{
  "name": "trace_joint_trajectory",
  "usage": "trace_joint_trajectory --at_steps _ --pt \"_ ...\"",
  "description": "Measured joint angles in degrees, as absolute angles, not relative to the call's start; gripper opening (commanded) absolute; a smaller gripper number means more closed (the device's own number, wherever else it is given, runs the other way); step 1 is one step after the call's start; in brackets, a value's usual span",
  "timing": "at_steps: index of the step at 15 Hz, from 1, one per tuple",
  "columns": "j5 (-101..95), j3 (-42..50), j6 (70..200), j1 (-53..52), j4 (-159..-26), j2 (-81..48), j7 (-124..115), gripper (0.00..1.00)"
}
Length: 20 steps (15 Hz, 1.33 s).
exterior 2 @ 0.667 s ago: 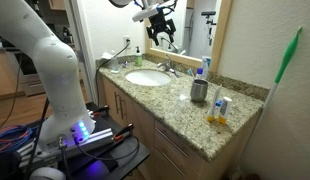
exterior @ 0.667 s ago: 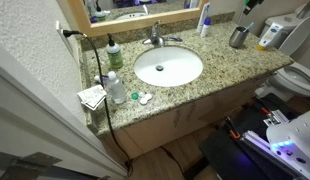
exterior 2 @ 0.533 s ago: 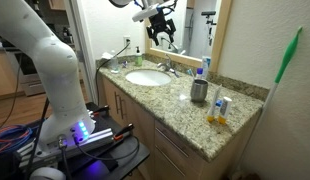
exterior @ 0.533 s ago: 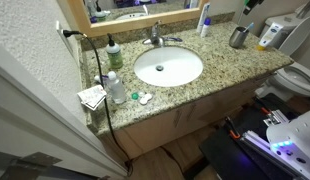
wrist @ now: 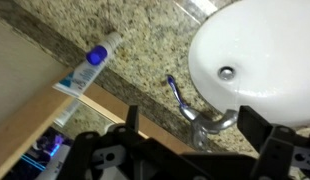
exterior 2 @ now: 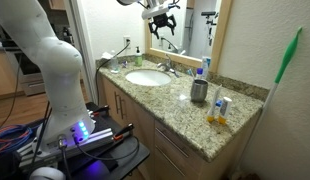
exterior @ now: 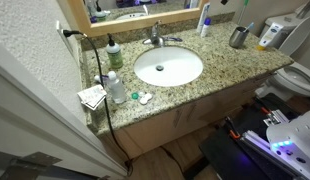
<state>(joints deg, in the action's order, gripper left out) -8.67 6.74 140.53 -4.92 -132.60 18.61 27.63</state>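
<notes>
Currently my pincer (exterior 2: 161,14) is spread to its widest and holds nothing. Neither of its fingers (wrist: 128,130) touches any object. In an exterior view it hangs high above the counter (exterior 2: 167,96), in front of the mirror (exterior 2: 190,35), well apart from everything on the stone top.

Wrist view, read from left to right:

A white tube (wrist: 93,62) with a blue cap sits at the back edge of the counter, well apart from my fingers.

Next comes the faucet (wrist: 205,122), the thing nearest to my pincer. Seen from above, it appears between my two dark fingers, untouched. It is chrome, with a curved spout reaching toward the sink (wrist: 260,50) and a thin lever slanting away to its left in this view.

The sink is a white oval bowl with a metal drain at its middle, set into speckled granite.

In both exterior views the faucet sits at the rear rim of the sink, just below the mirror.
</notes>
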Motion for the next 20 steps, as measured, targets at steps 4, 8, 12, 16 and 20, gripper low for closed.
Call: trace_joint_trajectory --at_steps 4,8,12,16,20 --pt "-8.41 6.23 140.5 -5.01 -131.4 17.31 26.69 1.0" --pt "-5.48 6.47 138.76 -5.75 -131.36 16.07 31.38 1.0" --pt "3.18 6.45 137.31 -8.0 -127.54 6.07 43.39 1.0" --pt "4.12 4.84 132.44 -7.08 -120.32 -2.33 45.54 1.0" --pt "4.11 4.35 132.39 -6.56 -120.74 -1.13 45.48 1.0"
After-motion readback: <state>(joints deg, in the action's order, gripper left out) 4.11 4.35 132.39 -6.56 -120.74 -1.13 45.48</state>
